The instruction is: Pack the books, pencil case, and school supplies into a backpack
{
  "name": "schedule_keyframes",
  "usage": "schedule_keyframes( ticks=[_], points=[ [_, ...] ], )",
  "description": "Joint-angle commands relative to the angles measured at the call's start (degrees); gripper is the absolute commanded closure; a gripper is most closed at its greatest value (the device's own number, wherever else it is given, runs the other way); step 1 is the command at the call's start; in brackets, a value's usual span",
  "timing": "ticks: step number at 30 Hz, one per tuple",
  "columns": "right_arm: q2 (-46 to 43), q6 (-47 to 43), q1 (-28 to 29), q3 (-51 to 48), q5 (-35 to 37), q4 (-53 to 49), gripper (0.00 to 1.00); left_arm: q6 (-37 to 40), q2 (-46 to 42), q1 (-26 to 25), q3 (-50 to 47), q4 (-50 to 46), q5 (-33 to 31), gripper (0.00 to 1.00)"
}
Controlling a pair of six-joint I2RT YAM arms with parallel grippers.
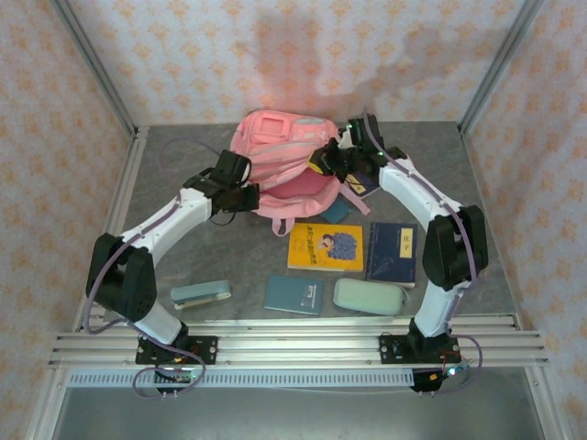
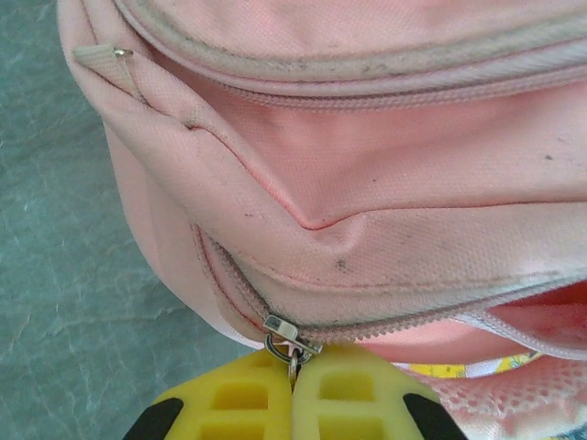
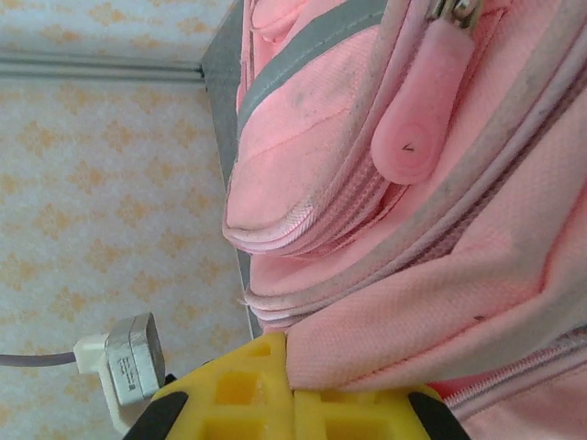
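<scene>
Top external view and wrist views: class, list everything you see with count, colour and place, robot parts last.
backpack: one, pink, back centre of table
yellow book: one, yellow, blue cartoon cover, before backpack
navy book: one, navy, right of yellow book
second navy book: one, navy, beneath right arm
teal notebook: one, teal, front centre
second teal notebook: one, teal, at backpack's front edge
pencil case: one, mint, front right
stapler-like bar: one, blue-grey, front left
zip pull: one, metal, on backpack's zip
table: one, grey, under everything
left hand: one, yellow pads, shut on zip pull
right hand: one, yellow pads, shut on backpack fabric
</scene>
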Motion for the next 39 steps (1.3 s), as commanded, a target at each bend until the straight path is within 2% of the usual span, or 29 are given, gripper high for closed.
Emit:
schedule_keyframes(
  ticks=[1, 6, 7, 9, 11, 15, 17, 19, 21, 23, 26, 32, 39],
  points=[
    [3.83, -6.28, 2.05, 7.14, 3.16, -1.36, 1.0, -4.71, -4.1, 0.49, -4.36, -5.15, 0.43, 1.0],
    [9.31, -9.85, 6.25, 14.77, 7.17, -8.79, 1.0, -7.75, -8.34, -3.48, -8.82, -0.96, 2.01, 1.0],
    [9.61, -9.8, 6.3, 15.12, 8.06, -9.72, 0.93, -9.39, -8.46, -4.55, -8.86, -0.56, 1.93, 1.0],
    [8.6, -9.78, 6.21, 14.86, 13.26, -12.9, 0.67, -9.3, -7.74, -6.3, -7.98, -0.01, 2.15, 1.0],
    [5.55, -9.01, 6.21, 12.88, 19.49, -14.77, 0.53, -9.0, -6.7, -7.16, -6.75, 0.42, 2.65, 1.0],
    [-2.66, -3.26, 6.12, 5.93, 28.39, -15.99, 0.43, -8.55, -5.15, -7.54, -4.6, 0.95, 3.69, 1.0],
    [-7.47, 0.08, 6.12, 1.68, 30.19, -14.63, 0.42, -8.37, -4.77, -7.64, -3.72, 0.91, 3.85, 1.0],
    [-10.93, 4.21, 6.14, -2.42, 29.28, -13.12, 0.47, -8.37, -4.67, -7.72, -3.16, 0.74, 4.14, 1.0],
    [-13.22, 9.16, 6.5, -6.7, 25.24, -9.94, 0.56, -6.33, -4.68, -7.69, -2.88, 0.71, 4.46, 1.0],
    [-13.61, 13.73, 7.35, -9.9, 21.14, -6.37, 0.59, -5.71, -4.93, -7.72, -2.96, 0.65, 4.65, 1.0],
    [-11.88, 19.15, 9.67, -11.77, 17.25, -3.27, 0.58, -4.96, -5.29, -7.72, -3.21, 0.18, 4.28, 1.0],
    [-5.31, 26.22, 14.47, -11.59, 13.98, 3.17, 0.5, -4.34, -5.47, -7.72, -3.61, -0.44, 4.04, 1.0],
    [0.4, 31.78, 15.52, -12.13, 13.79, 8.13, 0.52, -3.45, -5.81, -7.67, -3.32, -1.2, 4.13, 1.0]
  ],
)
